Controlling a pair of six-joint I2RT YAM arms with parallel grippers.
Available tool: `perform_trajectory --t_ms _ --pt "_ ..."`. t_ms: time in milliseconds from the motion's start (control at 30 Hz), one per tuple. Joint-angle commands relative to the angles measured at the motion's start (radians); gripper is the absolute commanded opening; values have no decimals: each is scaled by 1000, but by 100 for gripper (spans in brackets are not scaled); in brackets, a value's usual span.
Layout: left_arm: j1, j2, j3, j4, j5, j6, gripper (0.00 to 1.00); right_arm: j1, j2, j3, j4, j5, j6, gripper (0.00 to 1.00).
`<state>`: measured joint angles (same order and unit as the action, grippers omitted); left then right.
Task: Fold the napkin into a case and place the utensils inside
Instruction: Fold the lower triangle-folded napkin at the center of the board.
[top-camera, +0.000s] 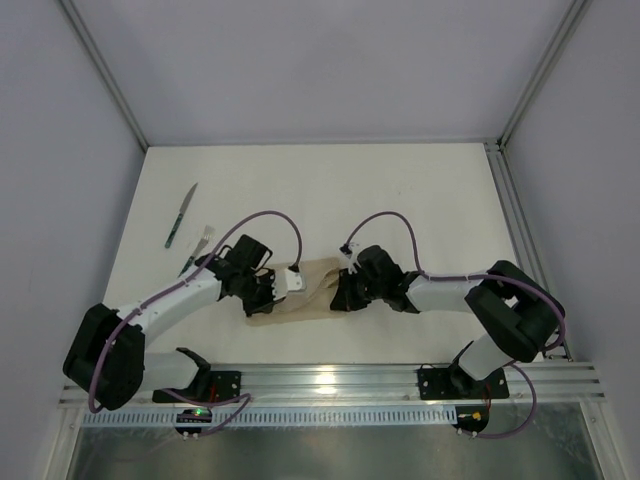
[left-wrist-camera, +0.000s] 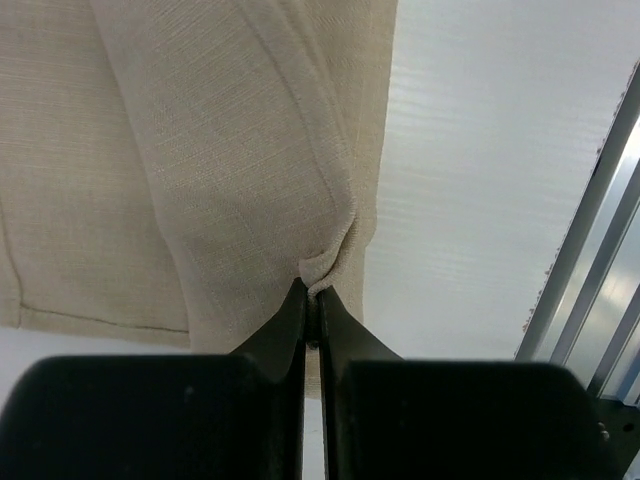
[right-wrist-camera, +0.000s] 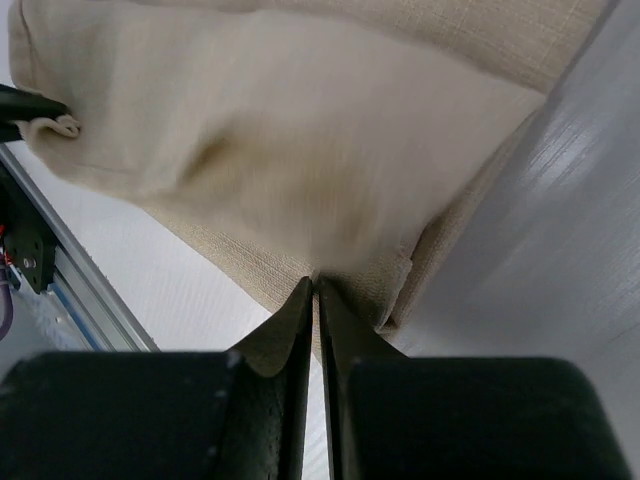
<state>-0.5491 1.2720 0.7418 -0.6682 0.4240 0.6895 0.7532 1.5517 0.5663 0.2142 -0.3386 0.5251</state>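
The task is sitting in its folding stage, by the look of things. The thin beige-tan cloth napkin (top-camera: 308, 290) is lying on the white counter (top-camera: 420, 200) near its front edge. It is showing as a squat, doubled-over patch rather than the long narrow case the task is asking for.

The left tool (left-wrist-camera: 312, 298) is clenching a pinch of the cloth at one edge, its jaws pressed together and a small pucker of fabric gathering just above the tips. The right tool (right-wrist-camera: 316, 285) is clamping the opposite edge, its jaws closed beside a turned-over hem corner. In the right wrist view an upper layer is bulging off the layer beneath, so a fold appears to be under way, not finished.

The slim knife with the dark teal-green handle (top-camera: 181, 215) and the matching teal-handled fork (top-camera: 197, 250) are lying toward the far left of the counter, well apart from the napkin and not touching it. The remaining folds and the loading of both utensils are waiting to be done.

The napkin is looking soft and finely woven, plain and unmarked. A stitched hem is running along its border, and gentle creases are showing where the layers are overlapping.
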Motion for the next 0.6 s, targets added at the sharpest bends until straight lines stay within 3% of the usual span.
perform_trajectory --t_ms 0,333,567 --pt "-21 -10 -68 -5 -62 71 0 -8 34 -37 -41 75 18 10" --pt "-22 -3 -117 39 -100 100 0 -8 -5 -23 -68 87 -17 11" --pt "-22 23 -116 47 -83 93 0 -8 -198 29 -274 104 -149 24"
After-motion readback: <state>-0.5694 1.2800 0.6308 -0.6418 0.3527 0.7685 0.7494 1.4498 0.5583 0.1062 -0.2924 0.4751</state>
